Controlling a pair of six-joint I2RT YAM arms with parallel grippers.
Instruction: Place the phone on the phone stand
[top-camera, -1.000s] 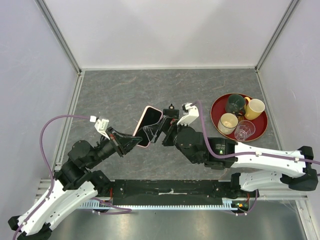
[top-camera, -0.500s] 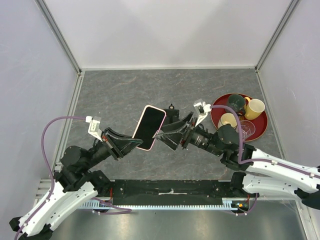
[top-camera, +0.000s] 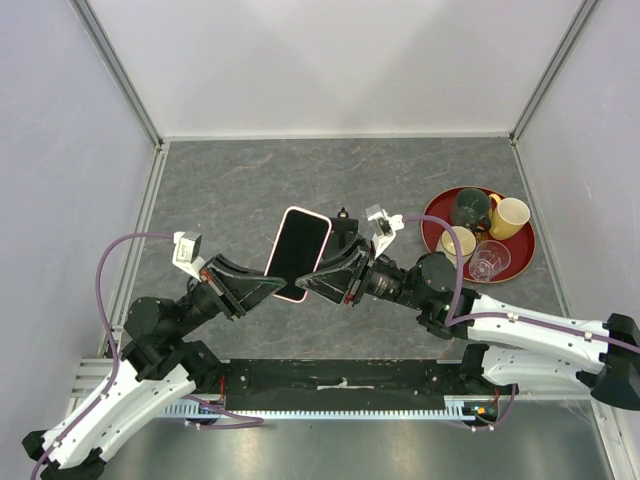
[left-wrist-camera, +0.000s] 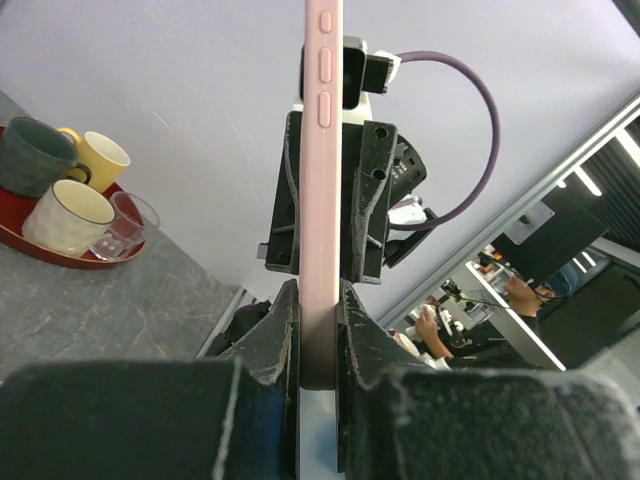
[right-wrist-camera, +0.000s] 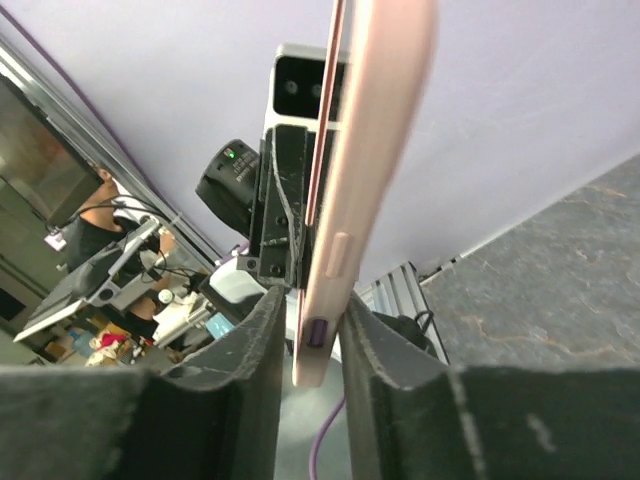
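Above table (top-camera: 230, 190) centre | left fingers (left-wrist-camera: 270, 340) clamp phone (top-camera: 299, 252) | right fingers (right-wrist-camera: 255, 350) have narrowed around it, grip unclear

grey stone-look table (top-camera: 230, 190); red tray (top-camera: 522, 252) at right; phone stand (top-camera: 343, 213) mid-table, mostly hidden.

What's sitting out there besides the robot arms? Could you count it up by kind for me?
Mugs: 3 (dark green mug, yellow mug, cream mug)
Clear glass: 1
Red tray: 1
Phone: 1
Phone stand: 1, only its tip shows
Total: 7
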